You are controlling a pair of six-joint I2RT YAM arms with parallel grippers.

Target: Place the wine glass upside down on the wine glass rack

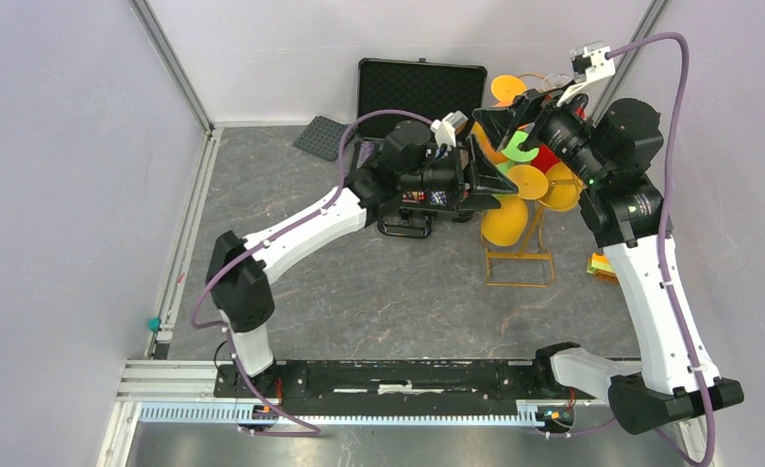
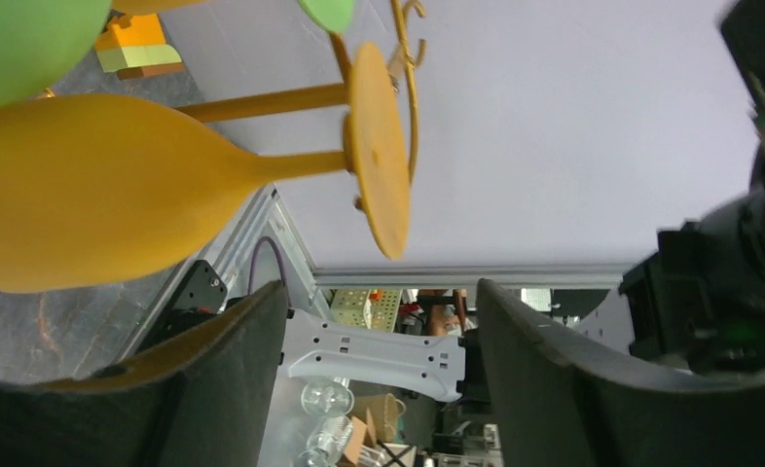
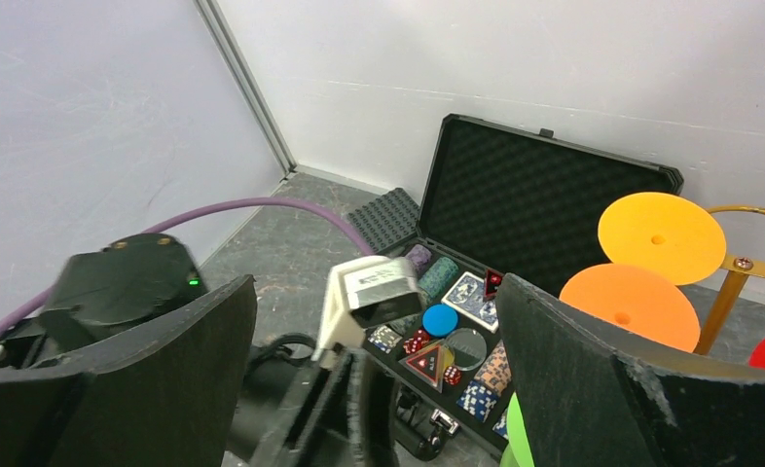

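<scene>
- Two arms are reaching over the table (image 1: pixel 359 282) toward one gold wire rack (image 3: pixel 728 297), which is standing right of centre.
- One yellow glass (image 2: pixel 96 195) is hanging on the rack. Its round foot is sitting against the gold rail, and in the top view the bowl is hanging below the foot, upside down.
- The left end effector (image 2: pixel 379 297) is facing that glass with its two fingers standing well apart and nothing between them. The bowl is lying near one finger without touching it.
- The right end effector (image 3: pixel 377 287) is hovering above the left arm's wrist, its two fingers spread wide and gripping nothing.
- More glasses are crowding the rack: at least one green glass (image 1: pixel 520 146) and one red glass (image 1: pixel 551 161). In the right wrist view an upper orange foot (image 3: pixel 661 236) and a lower orange foot (image 3: pixel 630 305) are showing. The arms are covering part of the rack, so I cannot tell the full count.
- One black case (image 3: pixel 554 195) is lying open beyond the left arm, lid up, holding chips, cards and dice.
- One dark foam pad (image 3: pixel 383 222) is lying just left of the case.
- One orange-and-yellow block (image 1: pixel 602 265) is lying on the table right of the rack's base.
</scene>
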